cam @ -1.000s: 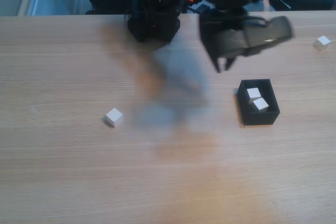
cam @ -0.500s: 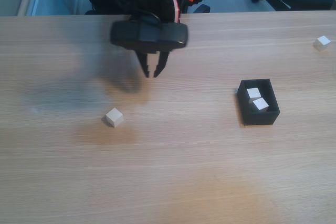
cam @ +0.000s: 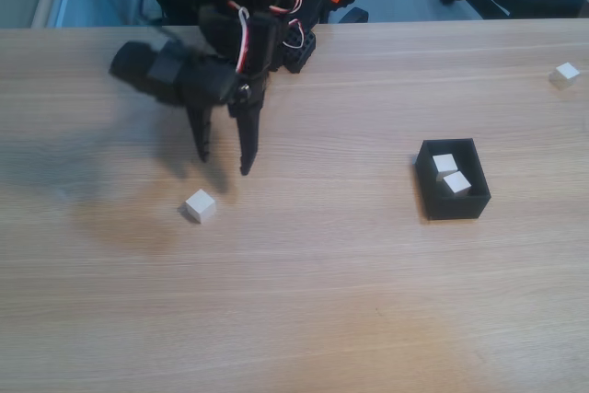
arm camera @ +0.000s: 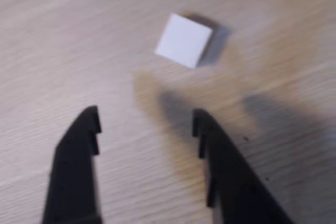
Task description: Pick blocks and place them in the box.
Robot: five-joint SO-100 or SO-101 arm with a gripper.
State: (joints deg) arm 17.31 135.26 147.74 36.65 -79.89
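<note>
Jaws [cam: 224, 165] hang spread apart over the wooden surface [cam: 304, 301] at the left of the fixed view, holding nothing and touching nothing. Just below and left of their tips lies a white cube [cam: 200, 205], apart from both fingers; in the wrist view this cube [arm camera: 184, 40] sits ahead of the released jaws [arm camera: 146, 121], nothing between them. Further right stands the black box [cam: 452, 202], well apart from the arm, with two white cubes [cam: 450, 174] inside. Near the far right edge lies another white cube [cam: 565, 73], alone.
</note>
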